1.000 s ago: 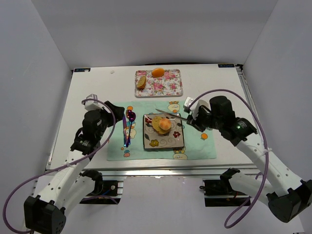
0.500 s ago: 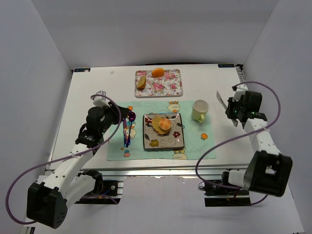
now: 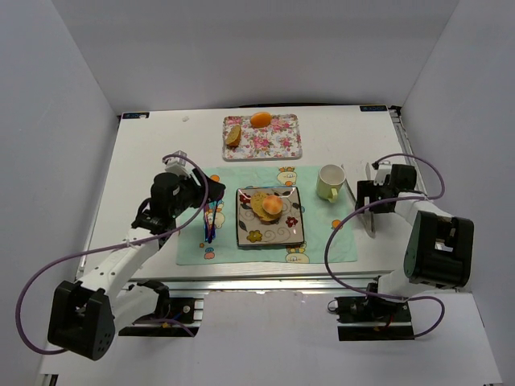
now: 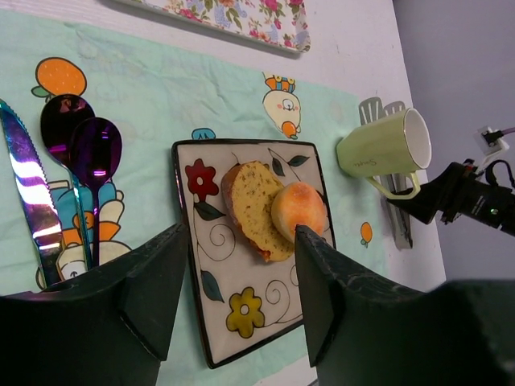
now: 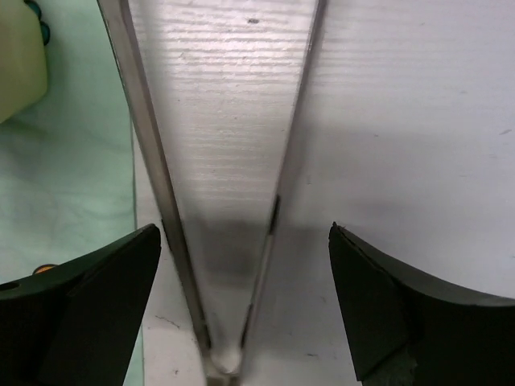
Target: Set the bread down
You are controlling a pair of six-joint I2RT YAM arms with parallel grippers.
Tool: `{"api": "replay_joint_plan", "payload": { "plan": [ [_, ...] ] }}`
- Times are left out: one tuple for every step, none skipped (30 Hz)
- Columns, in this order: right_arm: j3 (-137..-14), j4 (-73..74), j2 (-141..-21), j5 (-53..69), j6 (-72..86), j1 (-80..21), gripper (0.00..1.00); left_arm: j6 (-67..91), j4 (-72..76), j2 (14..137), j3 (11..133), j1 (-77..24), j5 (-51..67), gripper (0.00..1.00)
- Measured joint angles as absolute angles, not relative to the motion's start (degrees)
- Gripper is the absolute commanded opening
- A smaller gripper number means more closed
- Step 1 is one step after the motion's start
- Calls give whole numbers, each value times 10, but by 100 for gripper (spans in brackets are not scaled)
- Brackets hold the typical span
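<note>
Bread [image 4: 248, 207] on plate [image 4: 211, 241], roll [image 4: 299, 209] atop; L gripper [image 4: 241, 233] spread, empty; R gripper [image 5: 243, 233] spread, straddling tongs [image 5: 149, 161].

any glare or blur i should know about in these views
Left wrist view: strong glare on the knife blade and purple spoons, the bread sharp. Right wrist view: the tongs very close, a grey shadow beneath them. Top external view: even light, soft shadows.
</note>
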State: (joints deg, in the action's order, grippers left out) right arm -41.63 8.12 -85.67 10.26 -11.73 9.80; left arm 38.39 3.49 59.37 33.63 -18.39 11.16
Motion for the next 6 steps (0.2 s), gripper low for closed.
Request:
{"api": "replay_joint_plan", "payload": {
  "plan": [
    [-424,91,-856,98,-123,99,89,384,35,596,336,-184,113,65],
    [-435,99,-855,88,-127,99,89,383,34,598,336,-184,114,66],
    [-449,110,-853,78,-130,98,89,383,34,599,336,-184,115,66],
    [-468,123,-850,70,-135,98,90,383,35,601,336,-184,116,66],
    [-487,132,-847,64,-138,96,89,384,36,602,336,-184,117,65],
    [-507,138,-841,60,-140,95,89,384,37,604,336,-184,118,64]
  ]
}}
